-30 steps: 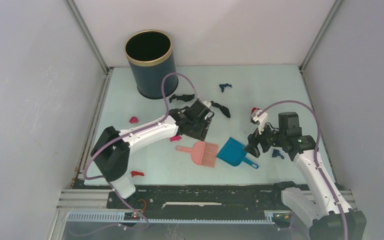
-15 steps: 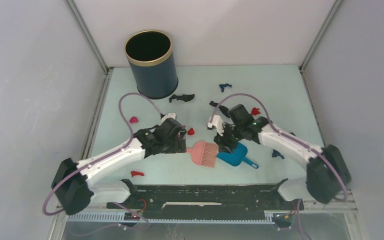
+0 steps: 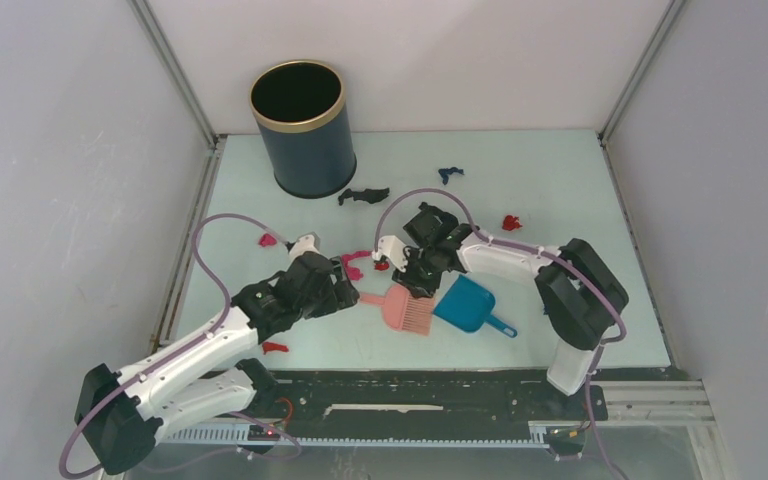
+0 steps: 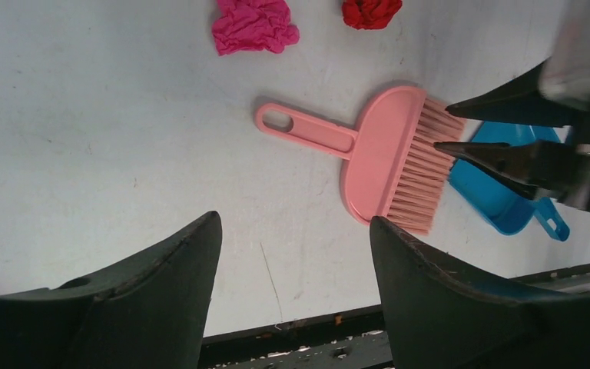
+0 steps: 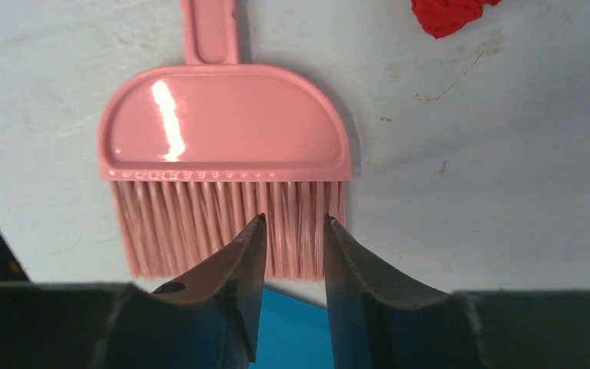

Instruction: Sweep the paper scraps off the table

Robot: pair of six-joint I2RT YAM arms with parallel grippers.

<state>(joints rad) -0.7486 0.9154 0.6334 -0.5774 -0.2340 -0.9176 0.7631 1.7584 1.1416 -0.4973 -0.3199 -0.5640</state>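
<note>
**Table** [image 3: 550,180]: pale green top, white walls, a dark bin [image 3: 300,128] standing at the back left.

**Paper scraps** [image 3: 363,195]: we count nine, all loose on the table.
- One black, just beside the bin.
- One blue, further back.
- One red, toward the right wall.
- One pink, toward the left rail.
- One red, at the near edge.
- A pink scrap [image 4: 255,23] and a red scrap [image 4: 371,11], close together just behind the brush handle.
- Another black and another blue, both partly hidden by the right arm.

**Pink brush** [image 4: 388,157]: lying flat, handle pointing left, bristle ends against the blue dustpan [image 3: 470,305].

**Left gripper** [image 4: 293,231]: fingers spread wide with nothing between them. It hangs near the brush handle.

**Right gripper** [image 5: 292,250]: fingers drawn close with a narrow gap between them, and we see nothing clamped. The tips sit over the bristle ends, where the brush meets the dustpan.
</note>
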